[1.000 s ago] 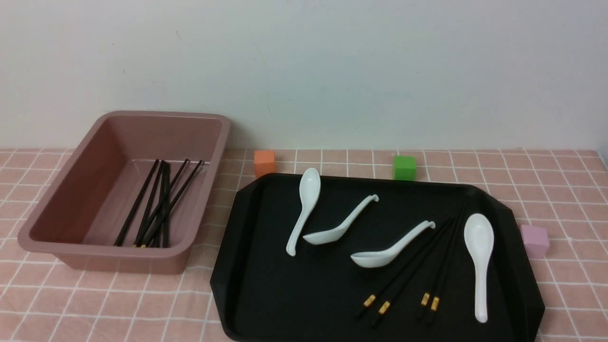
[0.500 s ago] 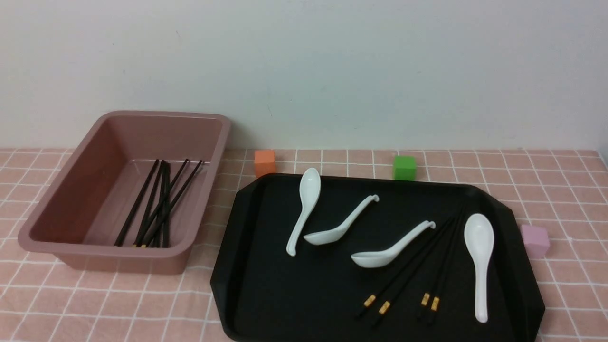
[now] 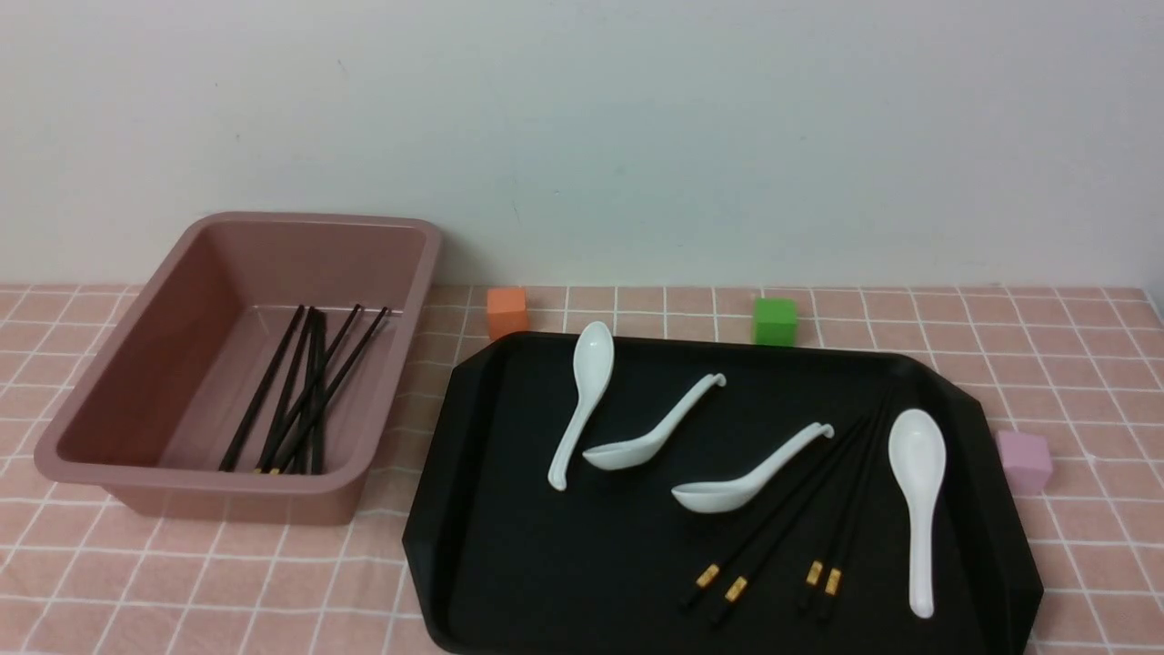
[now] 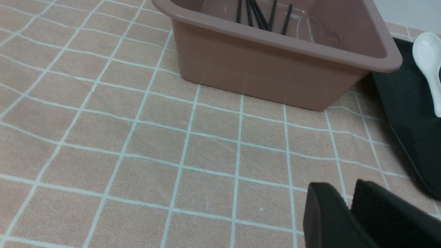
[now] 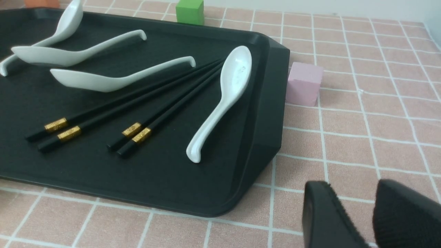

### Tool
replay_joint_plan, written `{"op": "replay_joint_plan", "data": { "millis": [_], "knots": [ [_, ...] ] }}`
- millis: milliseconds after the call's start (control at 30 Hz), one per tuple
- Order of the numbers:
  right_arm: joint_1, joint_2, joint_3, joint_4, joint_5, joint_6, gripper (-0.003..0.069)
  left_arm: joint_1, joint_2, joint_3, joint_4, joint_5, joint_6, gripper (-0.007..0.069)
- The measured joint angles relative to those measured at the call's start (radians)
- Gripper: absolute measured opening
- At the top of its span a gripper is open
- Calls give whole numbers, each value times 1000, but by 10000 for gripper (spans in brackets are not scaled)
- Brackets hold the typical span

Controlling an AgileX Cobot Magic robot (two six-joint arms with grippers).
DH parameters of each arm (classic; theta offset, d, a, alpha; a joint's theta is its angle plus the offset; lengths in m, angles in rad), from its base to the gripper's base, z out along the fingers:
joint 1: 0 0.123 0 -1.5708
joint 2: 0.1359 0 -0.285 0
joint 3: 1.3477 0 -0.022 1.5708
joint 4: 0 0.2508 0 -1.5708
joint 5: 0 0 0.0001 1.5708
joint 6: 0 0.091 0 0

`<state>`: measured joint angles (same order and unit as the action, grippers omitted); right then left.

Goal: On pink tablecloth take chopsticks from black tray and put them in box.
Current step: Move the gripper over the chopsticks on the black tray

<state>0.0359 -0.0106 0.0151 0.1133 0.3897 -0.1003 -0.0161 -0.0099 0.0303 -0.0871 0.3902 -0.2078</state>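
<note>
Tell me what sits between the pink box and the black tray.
Only a narrow strip of the pink tablecloth, with nothing standing on it, separates the box from the black tray; the front view shows this.

Black tray [image 5: 165,179] holding four white spoons [image 5: 235,74], four gold-banded black chopsticks [image 5: 100,117].

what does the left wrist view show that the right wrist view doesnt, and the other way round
Only the left wrist view: the pink box with chopsticks inside, and the left gripper.

Only the right wrist view: four gold-banded chopsticks on the tray, the green cube, the orange cube, the lilac cube and the right gripper.

Both: part of the black tray, at least one white spoon, and the checked pink tablecloth.
</note>
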Motion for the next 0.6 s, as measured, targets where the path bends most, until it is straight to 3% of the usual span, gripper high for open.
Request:
{"op": "replay_joint_plan", "data": {
  "millis": [367,600],
  "knots": [
    [0,0,8,41,-57,31,240,-1,0,0,0,0,0,143],
    [0,0,11,369,-367,260,240,-1,0,0,0,0,0,143]
  ]
}}
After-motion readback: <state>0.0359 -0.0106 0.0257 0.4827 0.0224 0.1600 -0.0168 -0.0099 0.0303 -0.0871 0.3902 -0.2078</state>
